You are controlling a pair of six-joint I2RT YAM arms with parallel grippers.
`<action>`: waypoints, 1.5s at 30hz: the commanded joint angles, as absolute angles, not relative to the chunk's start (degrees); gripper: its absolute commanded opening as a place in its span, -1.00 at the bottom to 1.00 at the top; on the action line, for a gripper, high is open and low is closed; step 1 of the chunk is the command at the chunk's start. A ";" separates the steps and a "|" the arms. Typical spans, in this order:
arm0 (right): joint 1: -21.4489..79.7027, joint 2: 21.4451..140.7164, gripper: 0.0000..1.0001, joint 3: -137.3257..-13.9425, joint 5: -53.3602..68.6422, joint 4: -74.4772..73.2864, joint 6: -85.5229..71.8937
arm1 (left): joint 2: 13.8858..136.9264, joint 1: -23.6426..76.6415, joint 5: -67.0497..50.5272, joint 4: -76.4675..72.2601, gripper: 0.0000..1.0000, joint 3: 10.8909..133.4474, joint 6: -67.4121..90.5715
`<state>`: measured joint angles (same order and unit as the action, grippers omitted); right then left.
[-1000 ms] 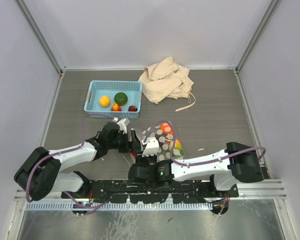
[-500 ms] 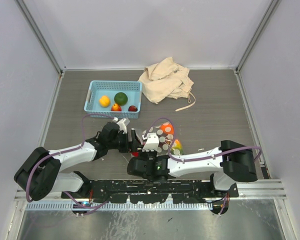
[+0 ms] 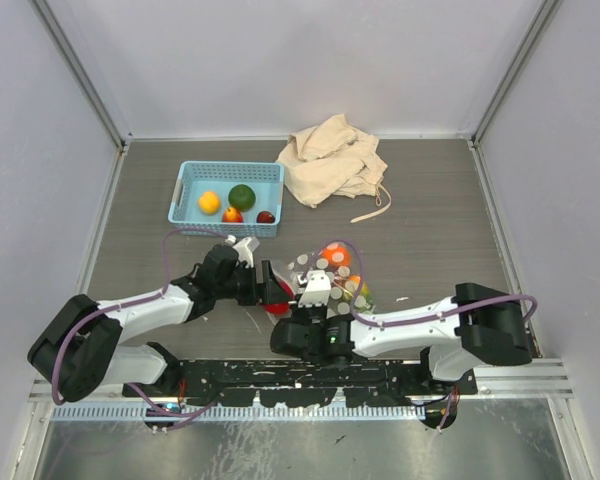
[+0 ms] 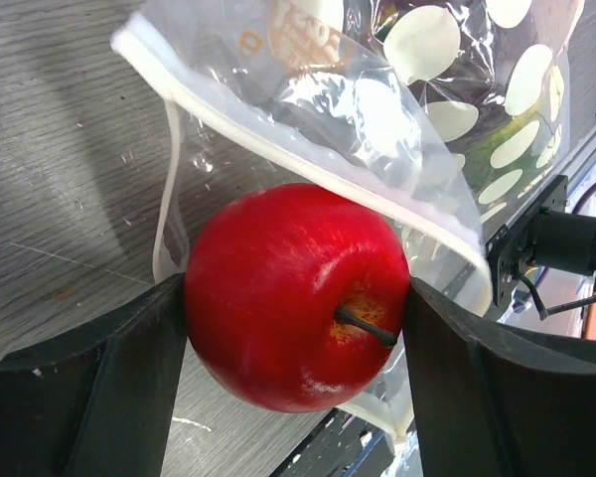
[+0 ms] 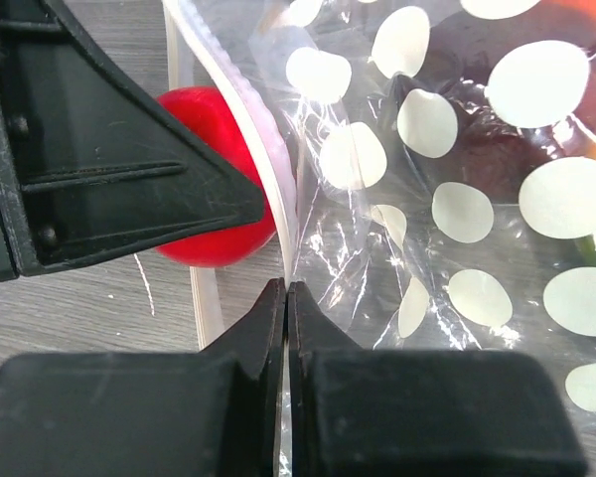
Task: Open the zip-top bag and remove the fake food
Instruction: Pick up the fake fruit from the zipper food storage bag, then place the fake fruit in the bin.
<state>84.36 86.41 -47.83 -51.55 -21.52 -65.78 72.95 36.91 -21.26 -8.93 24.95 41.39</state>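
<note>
My left tool [image 4: 298, 343] grips a red apple [image 4: 288, 298], one dark finger [image 4: 119, 388] pressed to each side of it, stem facing the wrist camera. The apple sits at the open mouth of the bag [image 4: 397, 99], with the white zip strip [image 4: 278, 139] arching over its top and the other lip hanging down on its left. Under it is the grey worktop [image 4: 60, 149].

My right tool [image 5: 286, 298] is closed, fingertips together on the bag's [image 5: 457, 199] edge where the strip [image 5: 268, 149] runs down to them. Just beyond them the left tool's finger [image 5: 109, 159] covers part of the apple [image 5: 219, 238].

From above, both tools meet near the front middle of the worktop [image 3: 430, 220]: the left tool [image 3: 270, 285] comes in from the left, the right tool [image 3: 310, 295] from the near side. The bag [image 3: 315, 265] lies between and just behind them, spotted white. It holds an orange fruit [image 3: 332, 254] and a green and yellow one [image 3: 357, 291] beside the right arm.

Farther back on the left, a blue basket [image 3: 185, 185] holds a yellow fruit [image 3: 210, 202], a green fruit [image 3: 242, 196], a red and yellow piece and a maroon one. A beige cloth [image 3: 330, 160] lies crumpled to its right, well apart from the bag.
</note>
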 commanded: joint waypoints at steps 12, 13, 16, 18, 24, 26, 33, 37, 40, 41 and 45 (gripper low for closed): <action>81.19 68.69 -0.99 -35.66 -53.43 -12.61 -61.40 | 64.58 32.98 -30.56 -21.29 0.02 21.00 48.34; 80.97 68.19 -0.99 -35.20 -53.38 -12.31 -61.10 | 64.11 32.08 -31.79 -22.59 0.02 20.86 49.22; 80.58 66.84 -0.99 -34.02 -53.16 -10.90 -60.10 | 62.79 29.42 -35.07 -25.45 0.01 20.98 51.84; 80.21 65.70 -0.99 -33.19 -52.94 -9.49 -59.23 | 62.08 27.75 -36.94 -26.82 0.02 21.22 53.44; 79.16 61.55 -0.99 -30.59 -52.15 -5.13 -55.16 | 60.97 18.55 -42.15 -24.22 0.00 23.62 53.70; 78.81 60.60 -0.99 -30.25 -52.01 -4.90 -54.46 | 61.42 14.23 -43.64 -23.89 -0.02 24.85 53.70; 77.88 58.50 -0.98 -29.36 -51.57 -4.45 -52.70 | 64.83 5.55 -41.04 -21.90 -0.06 31.68 53.17; 77.73 58.35 -0.99 -28.83 -51.10 -4.03 -52.81 | 68.49 4.40 -36.67 -20.08 -0.08 36.33 52.12; 77.61 58.33 -0.99 -28.51 -50.78 -3.65 -52.80 | 71.49 4.39 -33.47 -13.83 -0.08 41.54 49.29; 77.56 58.29 -0.99 -28.45 -50.72 -3.60 -52.81 | 72.20 4.41 -31.85 -11.08 -0.08 43.39 48.24; 77.18 58.27 -0.99 -28.04 -50.25 -3.05 -52.62 | 75.50 4.39 -24.11 -0.31 -0.07 50.15 44.01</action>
<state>77.76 59.48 -28.27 -49.56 -5.98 -53.23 74.35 4.75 -32.03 -9.98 43.86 49.32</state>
